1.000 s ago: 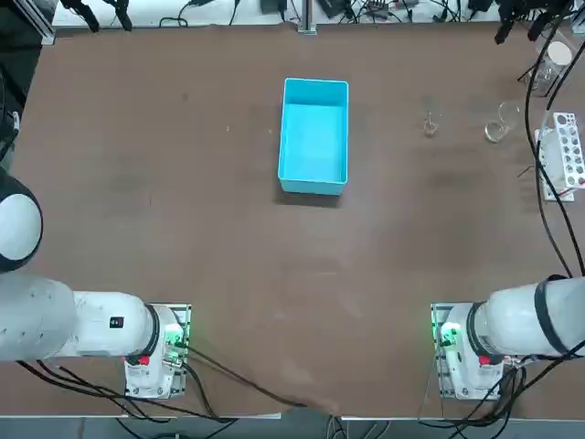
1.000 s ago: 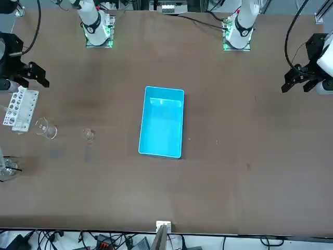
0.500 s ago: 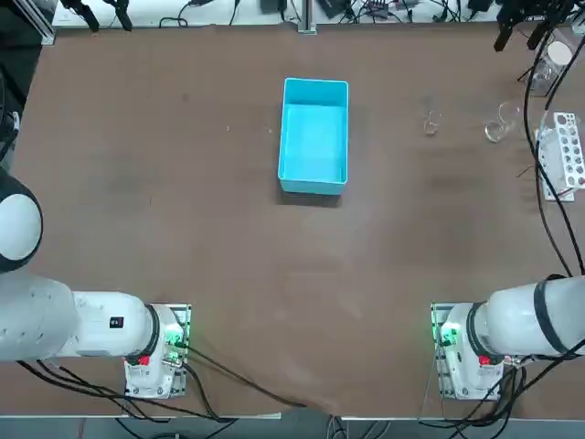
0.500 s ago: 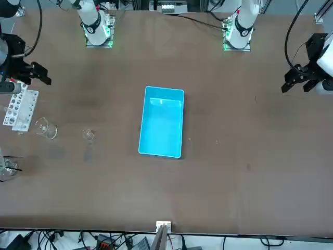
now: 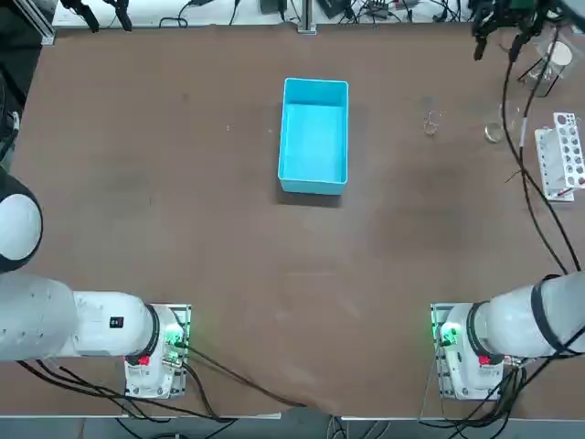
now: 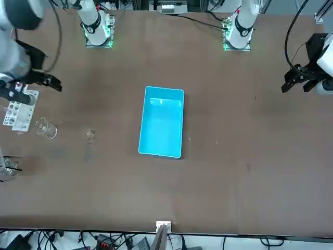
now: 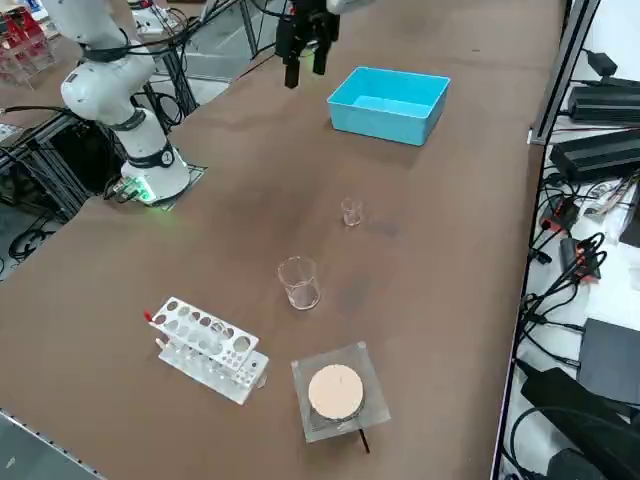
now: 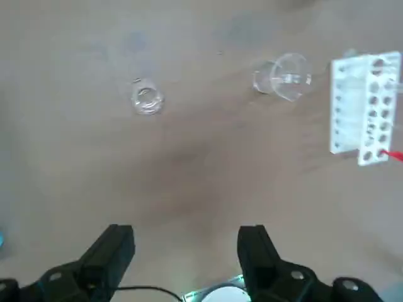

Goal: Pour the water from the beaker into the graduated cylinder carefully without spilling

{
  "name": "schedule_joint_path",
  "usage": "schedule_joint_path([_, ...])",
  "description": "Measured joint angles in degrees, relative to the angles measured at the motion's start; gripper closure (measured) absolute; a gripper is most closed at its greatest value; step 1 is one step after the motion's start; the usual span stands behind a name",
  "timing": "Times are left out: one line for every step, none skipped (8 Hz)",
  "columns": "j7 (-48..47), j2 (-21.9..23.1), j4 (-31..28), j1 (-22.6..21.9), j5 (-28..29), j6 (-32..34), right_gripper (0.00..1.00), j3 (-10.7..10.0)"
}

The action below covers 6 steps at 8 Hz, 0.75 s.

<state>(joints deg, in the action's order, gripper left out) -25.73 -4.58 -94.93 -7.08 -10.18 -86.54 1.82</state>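
the brown worktop (image 5: 247,265) spreads wide, with faint darker smudges and soft light patches. past its far edge in the top view, a white surface (image 5: 219,14) carries thin black cables (image 5: 183,13), and an upright metal post (image 5: 307,16) stands at the edge.

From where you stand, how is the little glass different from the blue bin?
The little glass is tiny, while the blue bin is much bigger. The little glass is clear, so you can see through it, but the blue bin is solid blue. The little glass is round; the blue bin is a rectangle. Both stand on the table, open at the top.
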Motion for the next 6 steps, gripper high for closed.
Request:
schedule_joint_path([-6.48,-1.73,-0.04,-3.21,-3.68,0.05,0.00,0.12])
schedule_joint_path([-14.04,-3.99,-0.20,-6.83,-7.50,0.09,0.00,0.23])
schedule_joint_path([-22.29,-6.93,-0.40,-10.62,-11.43,0.13,0.00,0.34])
schedule_joint_path([-30.75,-10.78,-0.54,-14.59,-15.58,0.13,0.00,0.40])
schedule_joint_path([-39.51,-15.23,-0.60,-18.20,-19.27,0.10,0.00,0.42])
schedule_joint_path([-48.25,-19.96,-0.54,-20.98,-22.32,-0.01,0.00,0.42])
